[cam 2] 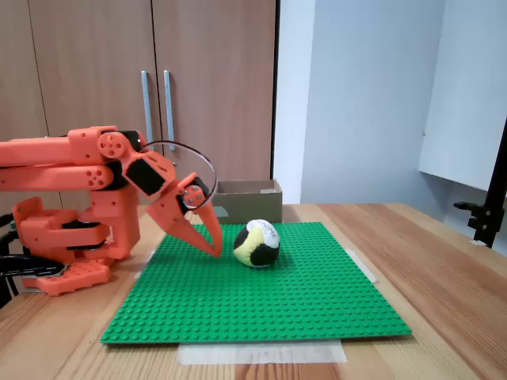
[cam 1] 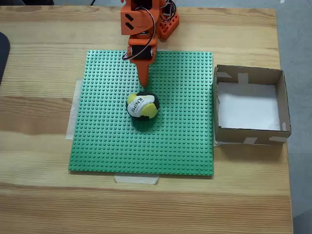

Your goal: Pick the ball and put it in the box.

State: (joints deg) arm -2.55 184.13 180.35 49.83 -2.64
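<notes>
A small soft ball (cam 1: 143,106) with yellow, black and white panels sits mid green studded baseplate (cam 1: 107,146).
The orange two-finger gripper (cam 2: 215,251), closed and empty, points beside it; black lettering faces up.

Black capital letters reading "KNIME" run across a white panel of the ball (cam 1: 142,106), seen clearly in a fixed view.

Lighting: even, bright, diffuse in both fixed views; source probably overhead. Shadows: soft, short patch under the ball (cam 1: 143,106) toward 6 o'clock. Glare: mild sheen on the desk (cam 1: 44,112). Focus: slightly soft throughout; cabinet doors (cam 2: 158,87) somewhat blurred. Edge distortion: negligible.
</notes>
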